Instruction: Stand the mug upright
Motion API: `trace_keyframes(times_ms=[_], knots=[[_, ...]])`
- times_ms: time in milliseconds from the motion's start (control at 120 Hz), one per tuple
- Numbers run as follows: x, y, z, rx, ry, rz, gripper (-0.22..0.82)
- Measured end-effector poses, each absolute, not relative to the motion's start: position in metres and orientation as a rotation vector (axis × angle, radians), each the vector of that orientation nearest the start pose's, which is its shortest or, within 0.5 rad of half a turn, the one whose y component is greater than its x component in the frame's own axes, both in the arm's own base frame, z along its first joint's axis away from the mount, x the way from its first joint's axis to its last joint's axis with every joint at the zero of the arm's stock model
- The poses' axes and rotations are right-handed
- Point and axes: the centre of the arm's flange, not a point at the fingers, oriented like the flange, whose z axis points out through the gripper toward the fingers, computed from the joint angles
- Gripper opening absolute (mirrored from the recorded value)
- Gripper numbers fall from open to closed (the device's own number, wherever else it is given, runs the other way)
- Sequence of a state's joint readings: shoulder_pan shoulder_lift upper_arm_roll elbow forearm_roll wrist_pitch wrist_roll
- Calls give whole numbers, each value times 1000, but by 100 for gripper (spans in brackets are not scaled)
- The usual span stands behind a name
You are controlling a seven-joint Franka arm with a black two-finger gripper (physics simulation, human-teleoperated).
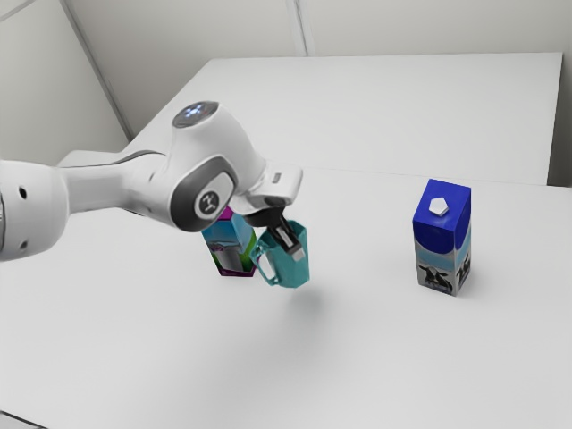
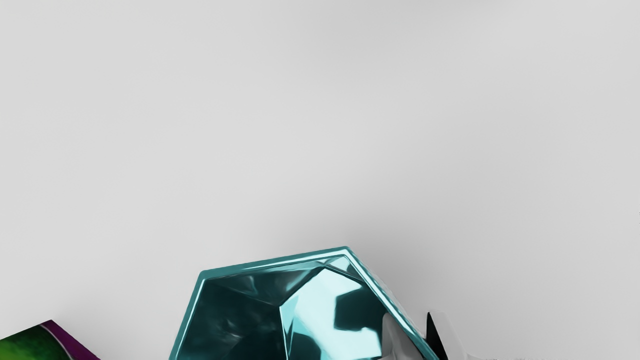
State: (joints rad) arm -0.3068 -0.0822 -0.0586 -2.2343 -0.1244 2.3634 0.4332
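Observation:
My gripper (image 1: 296,254) reaches down over the teal mug (image 1: 288,272) in the exterior view. The mug's body is near upright with a slight tilt, and its handle points to the exterior view's left. A soft shadow below suggests its base is off the table. In the wrist view the opening of the mug (image 2: 300,310) faces the camera. There the gripper (image 2: 417,336) pinches the mug's wall, one finger inside the rim and the other outside. The lower part of the mug's outside is hidden in that view.
A blue milk carton (image 1: 441,237) stands on the white table (image 1: 375,357) towards the exterior view's right. Behind the mug and hand, a purple, blue and green carton (image 1: 230,243) is close by; its corner (image 2: 30,345) appears beside the mug in the wrist view.

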Motion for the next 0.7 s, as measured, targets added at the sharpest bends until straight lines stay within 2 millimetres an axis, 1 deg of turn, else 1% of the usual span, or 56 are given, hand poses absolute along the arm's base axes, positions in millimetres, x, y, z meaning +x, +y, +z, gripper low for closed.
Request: trace_keyframes(times_ms=[217,367,542,633,700], knots=[[498,-206,423,-3066,924,-306,-18],[501,-211,420,-3102,792,-293,-18],[504,-217,416,-3107,691,-312,-18],[505,-221,408,-3093,663,-313,-18],[506,-224,406,-3088,644,-325,-18]])
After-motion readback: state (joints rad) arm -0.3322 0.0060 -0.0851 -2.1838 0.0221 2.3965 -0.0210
